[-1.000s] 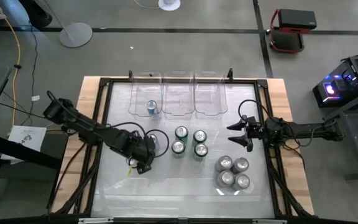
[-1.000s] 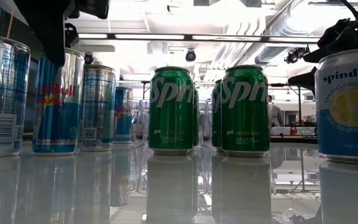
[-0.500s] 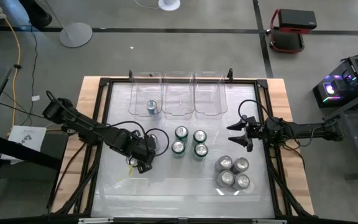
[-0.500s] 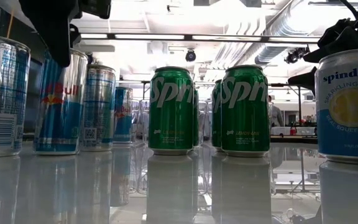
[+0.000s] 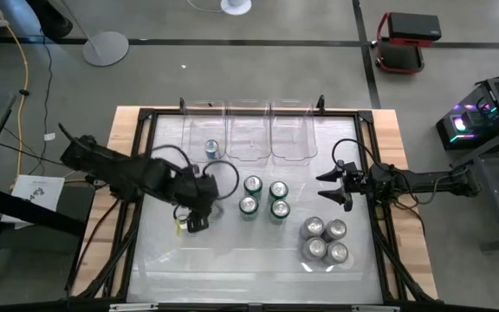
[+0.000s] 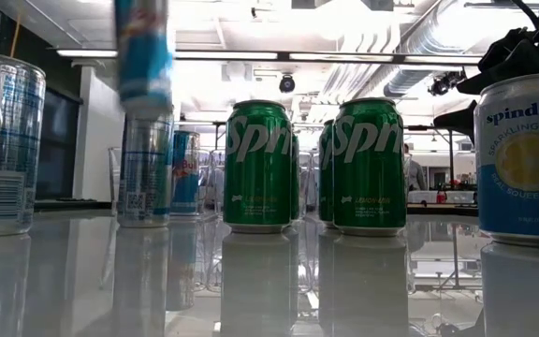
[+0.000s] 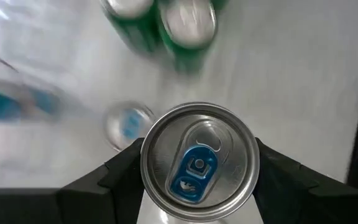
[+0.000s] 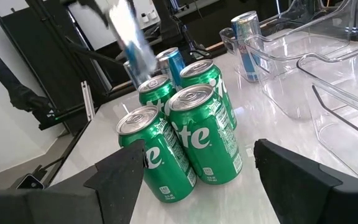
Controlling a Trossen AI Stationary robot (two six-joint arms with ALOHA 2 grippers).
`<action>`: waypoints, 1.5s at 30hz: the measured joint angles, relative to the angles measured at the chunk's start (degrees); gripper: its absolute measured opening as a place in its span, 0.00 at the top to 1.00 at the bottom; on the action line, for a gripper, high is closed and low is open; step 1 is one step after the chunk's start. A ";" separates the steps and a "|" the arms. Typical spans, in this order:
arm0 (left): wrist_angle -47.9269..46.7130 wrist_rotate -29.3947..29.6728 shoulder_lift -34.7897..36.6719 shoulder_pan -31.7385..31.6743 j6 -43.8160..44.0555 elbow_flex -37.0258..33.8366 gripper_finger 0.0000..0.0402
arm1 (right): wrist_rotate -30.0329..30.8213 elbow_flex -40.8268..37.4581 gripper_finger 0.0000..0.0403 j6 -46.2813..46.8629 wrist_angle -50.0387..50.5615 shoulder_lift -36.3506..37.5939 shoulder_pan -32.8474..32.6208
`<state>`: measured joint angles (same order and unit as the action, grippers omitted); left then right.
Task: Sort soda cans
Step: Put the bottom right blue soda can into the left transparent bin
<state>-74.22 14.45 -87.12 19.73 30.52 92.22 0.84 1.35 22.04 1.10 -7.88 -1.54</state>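
My left gripper (image 7: 199, 186) is shut on a blue soda can (image 7: 199, 162) with a silver top and blue tab, raised above the table's left half; the can shows blurred in the low view (image 6: 145, 51). Another blue can (image 5: 212, 149) stands in the left clear bin. Two blue cans (image 6: 146, 168) (image 6: 6, 140) stand on the table. Four green cans (image 5: 265, 198) stand upright mid-table and four silver-grey cans (image 5: 326, 240) stand to their right. My right gripper (image 5: 332, 186) waits open, right of the green cans (image 8: 191, 134). My left gripper pinches the blue can between its two fingers (image 7: 120, 177), one on each side of the wall just below the top rim (image 7: 146, 168). The fingers come from above, pointing down. The can hangs upright, lifted clear of the table.
Three clear rectangular bins (image 5: 249, 130) stand side by side at the table's far edge; the middle and right ones (image 8: 328, 68) hold nothing. A black frame (image 5: 145, 156) borders the work surface. Cables loop near the left arm.
My left gripper has risen, carrying the blue can from standing on the table to well above it and a little toward the green cans. The other cans and my right arm have stayed put.
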 joint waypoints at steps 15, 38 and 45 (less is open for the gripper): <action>-9.33 8.41 0.08 -20.60 -25.37 7.67 0.44 | 0.00 0.00 0.28 -0.01 0.00 0.02 -0.01; -3.19 -2.79 4.57 -45.32 -40.07 -6.60 0.44 | 0.00 0.00 0.28 0.00 -0.01 -0.02 -0.02; 9.20 -8.40 9.51 -47.80 -41.36 -20.87 0.42 | -0.02 -0.01 0.28 0.00 0.00 -0.02 -0.01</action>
<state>-65.02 6.04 -77.62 -28.07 -10.85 71.35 0.82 1.34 22.04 1.10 -7.90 -1.55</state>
